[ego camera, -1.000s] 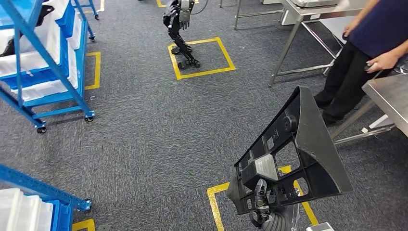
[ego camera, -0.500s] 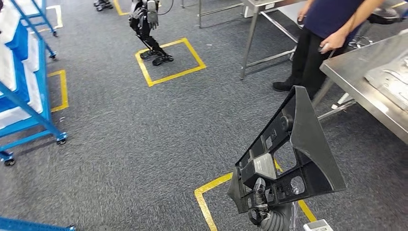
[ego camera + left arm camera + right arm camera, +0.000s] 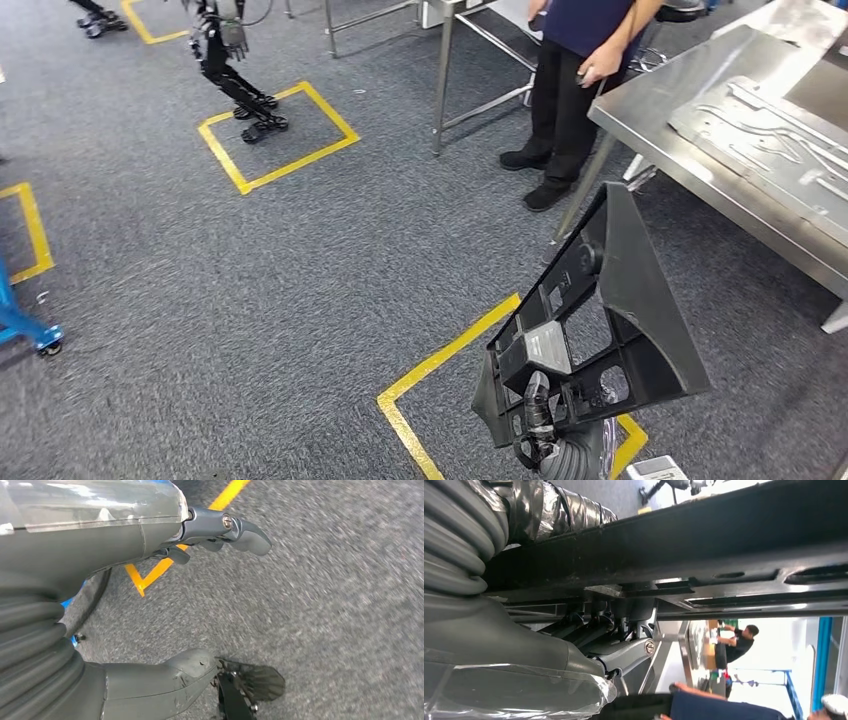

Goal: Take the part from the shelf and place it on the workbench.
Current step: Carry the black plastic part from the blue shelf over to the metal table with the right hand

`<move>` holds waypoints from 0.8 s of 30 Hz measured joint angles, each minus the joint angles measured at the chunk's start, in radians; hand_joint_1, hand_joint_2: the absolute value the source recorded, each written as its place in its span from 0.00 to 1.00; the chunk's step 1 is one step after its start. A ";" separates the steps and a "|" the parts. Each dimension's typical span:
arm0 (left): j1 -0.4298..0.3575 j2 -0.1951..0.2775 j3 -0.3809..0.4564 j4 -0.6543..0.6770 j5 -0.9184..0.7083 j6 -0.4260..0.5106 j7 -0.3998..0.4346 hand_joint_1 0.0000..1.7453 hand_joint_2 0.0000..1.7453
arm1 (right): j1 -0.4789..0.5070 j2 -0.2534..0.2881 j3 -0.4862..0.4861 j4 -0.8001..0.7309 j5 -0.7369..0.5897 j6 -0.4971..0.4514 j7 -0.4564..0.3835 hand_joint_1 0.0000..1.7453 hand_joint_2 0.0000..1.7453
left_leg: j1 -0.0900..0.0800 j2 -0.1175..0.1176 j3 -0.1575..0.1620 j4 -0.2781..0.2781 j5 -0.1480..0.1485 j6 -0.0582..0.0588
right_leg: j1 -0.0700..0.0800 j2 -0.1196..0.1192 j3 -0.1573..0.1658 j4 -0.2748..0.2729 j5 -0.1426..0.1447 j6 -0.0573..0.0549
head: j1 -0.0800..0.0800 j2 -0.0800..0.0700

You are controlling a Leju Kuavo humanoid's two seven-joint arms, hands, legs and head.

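A large black plastic part [image 3: 610, 320], ribbed and with cut-outs, stands upright at the lower right of the head view. My right hand [image 3: 540, 415] grips it at its lower end; the right wrist view shows the dark fingers [image 3: 589, 622] hooked under the part's black rail [image 3: 704, 545]. The steel workbench [image 3: 655, 125] is at the upper right, a flat grey metal panel [image 3: 770, 135] lying on it. My left hand [image 3: 200, 595] hangs over the carpet, its fingers slightly curled and holding nothing.
A person in dark clothes [image 3: 565, 90] stands by the workbench's near corner. A second steel table frame [image 3: 445, 70] is behind. Another robot's black legs [image 3: 235, 75] stand in a yellow floor square [image 3: 275, 135]. A blue cart wheel [image 3: 35, 335] sits at far left.
The whole view has swung to the right: the blue shelves have slid out at the left and the workbench has come further into view. The part stays held in my right hand.
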 joint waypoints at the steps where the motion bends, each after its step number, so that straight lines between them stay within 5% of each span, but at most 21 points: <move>1: -0.001 -0.001 0.000 0.000 0.000 0.000 0.000 0.00 1.00 | -0.001 0.000 0.000 0.001 0.002 -0.003 0.000 1.00 1.00 | -0.001 0.011 0.006 -0.001 -0.004 -0.001 | 0.005 -0.022 0.035 -0.067 0.028 -0.008 | 0.000 0.000; 4: -0.003 -0.003 0.000 0.000 0.000 -0.001 0.000 0.00 1.00 | -0.004 0.003 0.000 0.007 0.101 -0.098 0.042 1.00 1.00 | -0.004 0.040 0.018 -0.006 -0.012 -0.011 | 0.027 -0.073 0.089 -0.174 0.051 -0.029 | 0.000 0.000; 7: -0.007 -0.004 0.003 0.000 0.004 0.000 0.001 0.00 1.00 | 0.003 0.030 -0.014 0.029 0.455 -0.283 0.123 1.00 1.00 | -0.006 0.055 0.031 -0.013 -0.019 -0.025 | 0.024 -0.042 0.096 -0.193 0.058 -0.040 | 0.000 0.000; 9: -0.007 -0.003 0.005 0.000 0.000 -0.001 0.004 0.00 1.00 | 0.008 0.075 -0.059 0.039 0.748 -0.323 0.144 1.00 1.00 | -0.006 0.009 0.020 0.028 -0.049 -0.031 | 0.014 -0.018 0.110 -0.213 0.065 -0.048 | -0.001 0.000; 11: -0.005 -0.003 0.007 0.000 -0.009 -0.002 0.007 0.00 1.00 | 0.011 0.131 -0.130 0.043 0.972 -0.326 0.156 1.00 1.00 | -0.003 -0.041 -0.036 0.144 -0.104 -0.034 | 0.011 0.006 0.116 -0.219 0.067 -0.054 | -0.002 0.000; 13: -0.003 -0.002 0.009 0.000 -0.019 -0.004 0.009 0.00 1.00 | 0.019 0.175 -0.200 0.047 1.121 -0.328 0.175 1.00 1.00 | -0.002 -0.052 -0.097 0.245 -0.130 -0.038 | 0.010 0.034 0.117 -0.216 0.065 -0.056 | -0.003 0.000; 15: -0.001 -0.001 0.013 0.000 -0.027 -0.004 0.010 0.00 1.00 | 0.027 0.205 -0.253 0.050 1.203 -0.330 0.199 1.00 1.00 | -0.001 -0.056 -0.101 0.219 -0.082 -0.041 | 0.008 0.063 0.118 -0.208 0.060 -0.052 | -0.003 0.000; 17: -0.002 0.000 0.018 0.000 -0.031 -0.004 0.012 0.00 1.00 | 0.032 0.224 -0.288 0.053 1.240 -0.330 0.226 1.00 1.00 | 0.005 -0.094 -0.059 0.100 -0.009 -0.044 | 0.004 0.090 0.115 -0.190 0.050 -0.041 | -0.003 0.000; 20: -0.002 0.000 0.024 0.000 -0.037 -0.006 0.016 0.00 1.00 | 0.036 0.238 -0.318 0.055 1.262 -0.330 0.259 1.00 1.00 | 0.008 -0.146 -0.030 0.023 0.008 -0.035 | 0.002 0.125 0.095 -0.166 0.042 -0.024 | -0.002 0.000; 22: -0.002 -0.001 0.025 0.000 -0.040 -0.006 0.018 0.00 1.00 | 0.040 0.242 -0.328 0.055 1.271 -0.331 0.282 1.00 1.00 | 0.005 -0.124 -0.029 0.020 0.011 -0.021 | -0.002 0.148 0.086 -0.168 0.048 -0.013 | -0.002 0.000; 24: -0.005 -0.002 0.025 0.000 -0.043 -0.006 0.019 0.00 1.00 | 0.042 0.242 -0.331 0.055 1.277 -0.331 0.307 1.00 1.00 | 0.007 -0.100 -0.025 0.012 0.015 -0.008 | 0.000 0.118 0.076 -0.149 0.037 -0.003 | -0.001 0.000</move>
